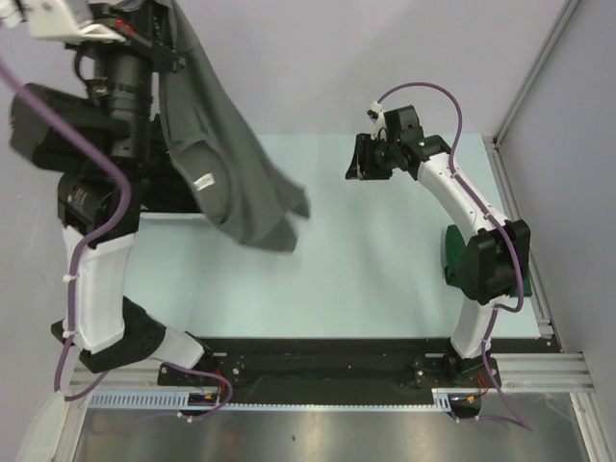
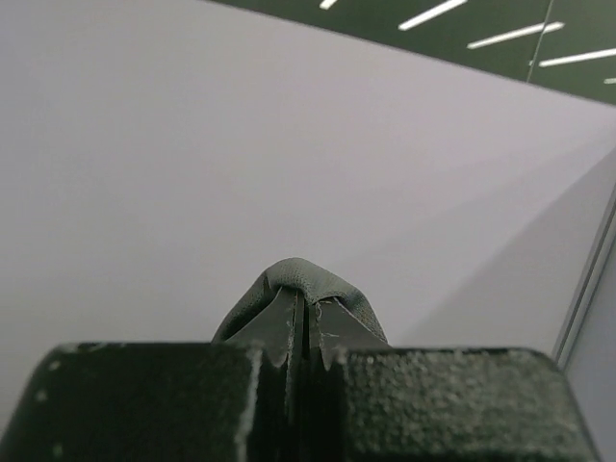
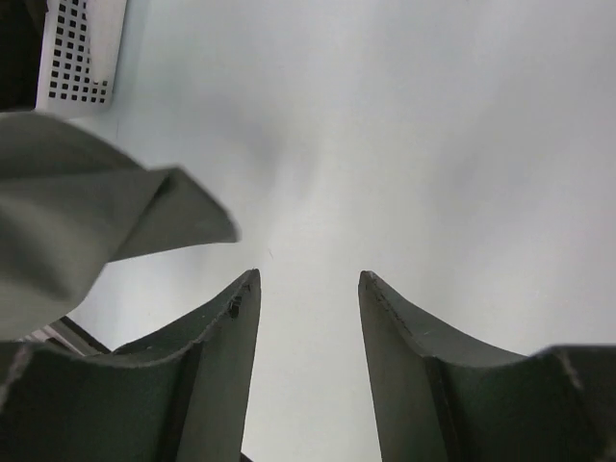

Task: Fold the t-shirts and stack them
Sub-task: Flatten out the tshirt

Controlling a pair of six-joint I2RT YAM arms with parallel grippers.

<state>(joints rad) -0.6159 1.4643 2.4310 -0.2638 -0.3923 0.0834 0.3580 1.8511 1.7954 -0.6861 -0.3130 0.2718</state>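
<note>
Right fingers apart over pale table

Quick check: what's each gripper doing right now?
Left gripper: closed on the grey t-shirt, which hangs from it.
Right gripper: open, holding nothing.

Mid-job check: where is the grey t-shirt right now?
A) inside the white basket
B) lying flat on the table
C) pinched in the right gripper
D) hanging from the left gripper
D: the grey t-shirt hangs in the air from the shut left gripper, while the right gripper is open and holds nothing.
</note>
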